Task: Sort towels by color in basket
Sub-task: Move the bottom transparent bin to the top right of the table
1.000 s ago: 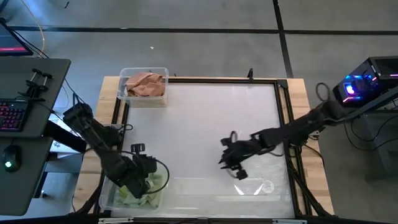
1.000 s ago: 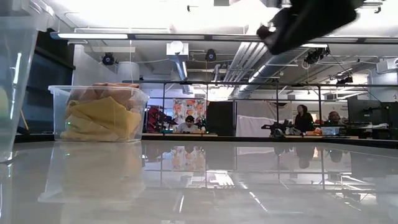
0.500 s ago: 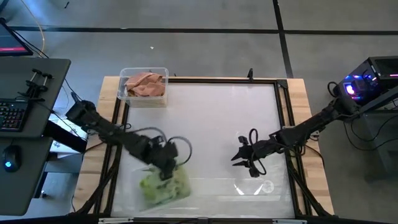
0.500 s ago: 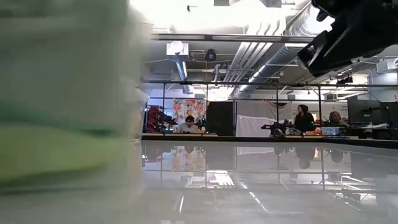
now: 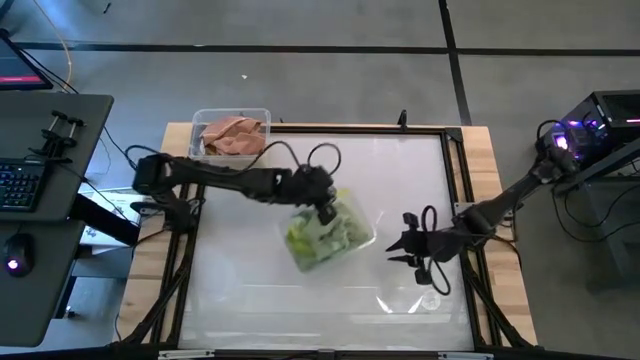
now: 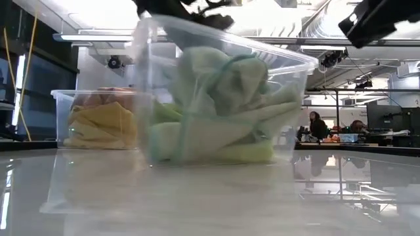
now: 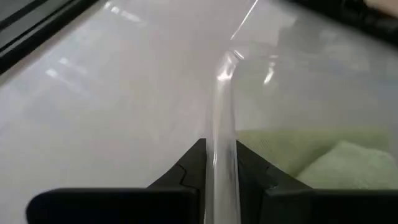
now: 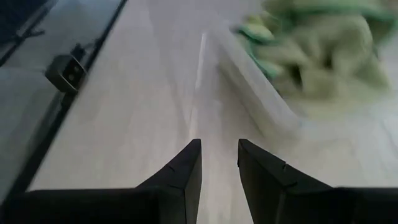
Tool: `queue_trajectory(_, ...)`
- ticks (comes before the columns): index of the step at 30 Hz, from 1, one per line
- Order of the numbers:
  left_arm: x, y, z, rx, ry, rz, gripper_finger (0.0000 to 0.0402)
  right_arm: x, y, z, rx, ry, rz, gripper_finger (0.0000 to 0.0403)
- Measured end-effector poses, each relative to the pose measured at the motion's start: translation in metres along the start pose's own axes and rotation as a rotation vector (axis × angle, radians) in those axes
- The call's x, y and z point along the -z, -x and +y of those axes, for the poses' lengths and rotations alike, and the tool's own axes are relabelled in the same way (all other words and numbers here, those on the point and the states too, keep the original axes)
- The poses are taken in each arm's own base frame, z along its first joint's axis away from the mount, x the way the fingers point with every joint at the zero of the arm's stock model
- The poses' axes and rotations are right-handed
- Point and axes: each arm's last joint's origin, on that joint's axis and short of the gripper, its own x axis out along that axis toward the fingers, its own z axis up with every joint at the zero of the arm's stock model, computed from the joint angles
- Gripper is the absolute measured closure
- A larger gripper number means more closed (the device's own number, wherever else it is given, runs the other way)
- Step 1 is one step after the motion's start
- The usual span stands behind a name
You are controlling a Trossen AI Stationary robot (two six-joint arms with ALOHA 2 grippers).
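Observation:
A clear plastic bin [image 5: 335, 232] holding lime and pale green towels [image 6: 223, 111] sits slantwise near the table's middle. My left gripper [image 5: 322, 203] is shut on its far rim; the bin shows tilted in the low view. A second clear bin [image 5: 232, 138] at the table's far left corner holds peach and mustard towels [image 6: 108, 121] and rests on its base. My right gripper [image 5: 398, 248] hovers open to the right of the green bin, touching nothing; the right wrist view has its fingers [image 8: 219, 162] pointing past the green towels [image 8: 317, 43]. My left gripper [image 7: 221, 146] pinches the green bin's clear wall at the rim [image 7: 225, 115], one finger [image 7: 252, 168] inside by the towels and the other outside. The fingers come from the far left side, slanting down. The bin tilts below them; whether its base touches the table, I cannot tell.
White tabletop with a black frame along its edges [image 5: 455, 190]. Open surface lies between the two bins and along the near side. A desk with a keyboard [image 5: 20, 185] stands beyond the left edge. People sit in the room behind [image 6: 318, 121].
My left gripper has carried the green bin from the near left corner up and over toward the table's middle, to the right and far side; the bin has turned about and tipped. My right gripper has drawn back toward the right edge.

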Motion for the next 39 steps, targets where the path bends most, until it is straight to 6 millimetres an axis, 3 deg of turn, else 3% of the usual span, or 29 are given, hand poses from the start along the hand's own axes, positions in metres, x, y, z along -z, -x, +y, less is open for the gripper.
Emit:
queue_trajectory(6,-0.012,-0.04,0.023,0.092,0.025,-0.081,0.033,-0.004,0.002,0.001,-0.007,-0.011,-0.03,0.0304)
queue_trajectory(12,-0.026,-0.043,0.046,0.16,0.011,-0.112,0.028,-0.013,-0.014,0.003,0.029,0.043,-0.11,0.0304)
queue_trajectory(18,-0.042,0.008,0.051,0.147,-0.091,-0.147,0.0256,-0.028,-0.046,0.003,-0.031,0.153,-0.228,0.0304)
queue_trajectory(21,-0.037,0.043,0.04,0.072,-0.153,-0.117,0.0258,-0.024,-0.065,0.0,-0.117,0.173,-0.177,0.0304)
queue_trajectory(25,-0.016,0.08,0.027,-0.009,-0.2,0.008,0.0268,-0.02,-0.076,-0.007,-0.049,0.148,-0.058,0.0304)
queue_trajectory(31,0.022,0.098,0.004,-0.152,-0.196,0.187,0.0277,-0.026,-0.059,-0.022,0.284,0.026,0.132,0.0304)
queue_trajectory(39,0.051,0.089,-0.032,-0.262,-0.225,0.161,0.0278,-0.023,0.003,-0.036,0.784,-0.167,0.283,0.0304)
